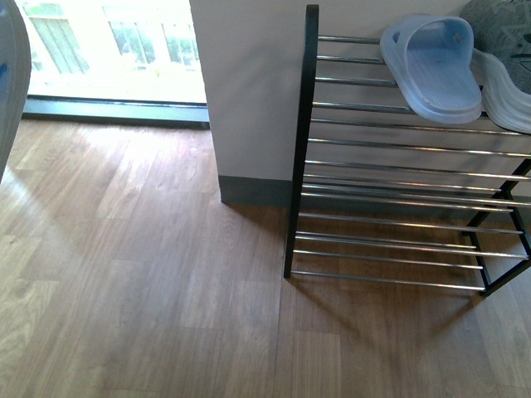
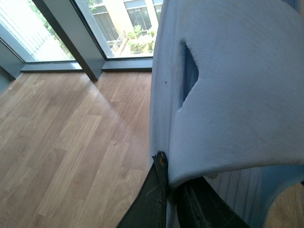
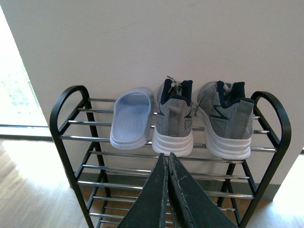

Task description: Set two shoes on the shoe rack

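wood floor (image 1: 149,274): open boards beside the shoe rack | shoe rack (image 3: 71,137): top tier holds one blue slide (image 3: 133,118) and two grey sneakers (image 3: 175,121), its window-side end bare | second slide (image 2: 237,95): clamped by left gripper (image 2: 166,180) | right gripper (image 3: 168,164): fingers together, before rack

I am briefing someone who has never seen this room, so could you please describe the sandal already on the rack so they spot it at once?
Find the shoe rack against the pale wall. On its top tier of chrome rods, the pale blue slide sandal lies nearest the window, beside two grey sneakers. It is the only flat, open-toed, blue shoe there.
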Controlling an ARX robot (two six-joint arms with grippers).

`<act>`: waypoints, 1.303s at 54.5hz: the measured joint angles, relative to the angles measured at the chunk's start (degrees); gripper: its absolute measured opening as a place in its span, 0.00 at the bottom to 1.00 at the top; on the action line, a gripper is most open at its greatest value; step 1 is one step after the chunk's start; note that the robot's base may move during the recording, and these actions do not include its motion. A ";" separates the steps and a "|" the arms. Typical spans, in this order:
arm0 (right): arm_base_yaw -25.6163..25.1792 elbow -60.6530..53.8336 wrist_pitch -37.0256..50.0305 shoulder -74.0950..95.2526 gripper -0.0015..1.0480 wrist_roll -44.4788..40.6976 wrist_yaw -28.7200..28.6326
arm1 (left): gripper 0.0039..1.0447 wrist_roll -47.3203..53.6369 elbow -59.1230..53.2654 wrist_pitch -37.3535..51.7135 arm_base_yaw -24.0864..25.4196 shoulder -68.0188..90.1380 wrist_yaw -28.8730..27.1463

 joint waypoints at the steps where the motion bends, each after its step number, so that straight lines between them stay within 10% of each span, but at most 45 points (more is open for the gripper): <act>1: 0.00 0.00 -0.15 -0.13 0.02 0.02 0.00 | 0.02 0.00 0.00 0.00 0.00 0.00 0.00; 22: 0.00 0.00 -11.43 -11.15 0.02 0.00 0.00 | 0.02 -0.02 0.00 0.00 0.00 0.00 -0.04; 55: 0.00 0.00 -11.45 -11.23 0.92 0.00 -0.07 | 0.02 -0.02 0.00 0.00 0.04 -0.02 -0.15; 71: -0.02 0.00 -11.43 -11.23 0.91 0.00 -0.02 | 0.02 -0.02 0.00 0.00 -0.02 -0.04 0.02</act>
